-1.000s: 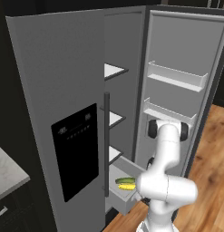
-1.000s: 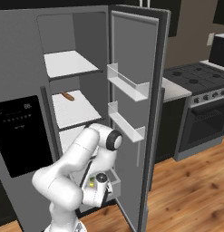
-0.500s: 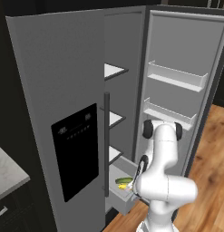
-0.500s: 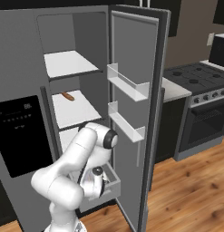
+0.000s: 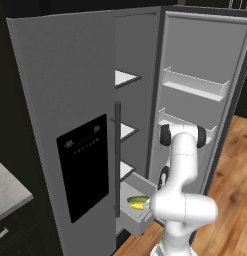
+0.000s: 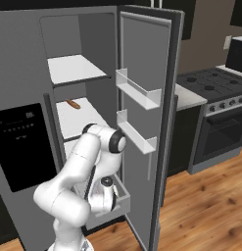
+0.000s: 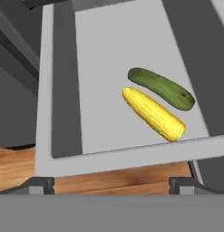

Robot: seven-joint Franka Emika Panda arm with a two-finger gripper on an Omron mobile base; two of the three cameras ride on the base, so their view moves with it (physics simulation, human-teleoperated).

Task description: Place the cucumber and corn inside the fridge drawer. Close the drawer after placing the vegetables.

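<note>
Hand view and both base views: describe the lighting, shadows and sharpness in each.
Hand view: flat, even light; the cucumber and corn lie sharp on the drawer floor with barely any shadow; the drawer's front edge looks slightly soft. Left base view: the fridge interior is dim, the vegetables small and blurry. Right base view: brighter shelves, soft shading under the arm, no glare.

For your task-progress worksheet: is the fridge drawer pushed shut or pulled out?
Pulled out. The fridge drawer juts past the fridge over the wood floor, with the cucumber and corn lying side by side inside.
</note>
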